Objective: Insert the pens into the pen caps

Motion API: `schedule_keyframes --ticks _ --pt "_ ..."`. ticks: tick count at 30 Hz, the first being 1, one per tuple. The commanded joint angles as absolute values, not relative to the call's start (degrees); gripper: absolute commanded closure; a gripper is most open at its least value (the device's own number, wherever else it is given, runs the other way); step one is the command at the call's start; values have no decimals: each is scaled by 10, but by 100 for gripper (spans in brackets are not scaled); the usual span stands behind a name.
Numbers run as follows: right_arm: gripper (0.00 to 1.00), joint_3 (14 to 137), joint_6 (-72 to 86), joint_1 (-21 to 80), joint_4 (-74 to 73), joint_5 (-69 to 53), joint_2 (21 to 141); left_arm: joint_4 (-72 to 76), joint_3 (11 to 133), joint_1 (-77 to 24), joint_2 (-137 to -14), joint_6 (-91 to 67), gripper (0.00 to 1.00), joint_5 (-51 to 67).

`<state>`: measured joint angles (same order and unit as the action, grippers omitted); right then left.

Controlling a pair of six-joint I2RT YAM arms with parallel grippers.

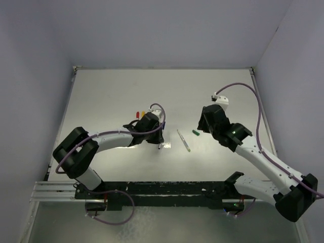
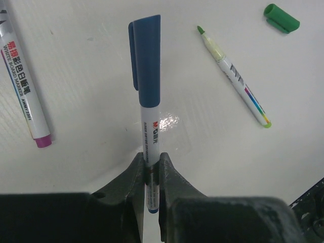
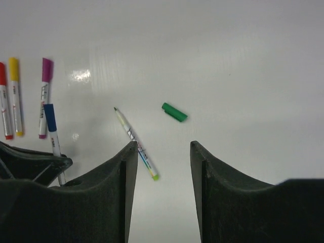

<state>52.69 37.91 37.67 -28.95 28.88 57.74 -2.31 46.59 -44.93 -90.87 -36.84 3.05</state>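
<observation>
Left tool (image 2: 152,163) clamps blue-capped pen (image 2: 151,129); right tool (image 3: 163,149) wide; green cap (image 3: 174,112) lies loose.

five pens (image 3: 136,145), five pen caps (image 3: 174,112)

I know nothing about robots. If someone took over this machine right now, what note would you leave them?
Left fingers: shut on the white marker pen with the blue cap, cap on.
Right fingers: open, holding nothing.
Done: the red-capped pen, yellow-capped pen and purple-capped pen lie capped, side by side.
To do: the thin white pen with the green tip lies uncapped, the stubby green plastic cap apart from it; join them.
</observation>
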Motion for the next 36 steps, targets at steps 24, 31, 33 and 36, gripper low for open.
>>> schedule_keyframes --ticks 24,31,33,36 --pt "62 519 239 362 -172 82 826 -62 579 -383 -1013 -366 71 39" --pt "62 537 226 363 -150 67 880 -65 566 -383 -965 -365 70 47" --pt "62 540 225 364 -144 63 889 -72 564 -383 -946 -363 70 45" --pt "62 544 225 364 -136 57 899 -80 560 -383 -914 -362 69 41"
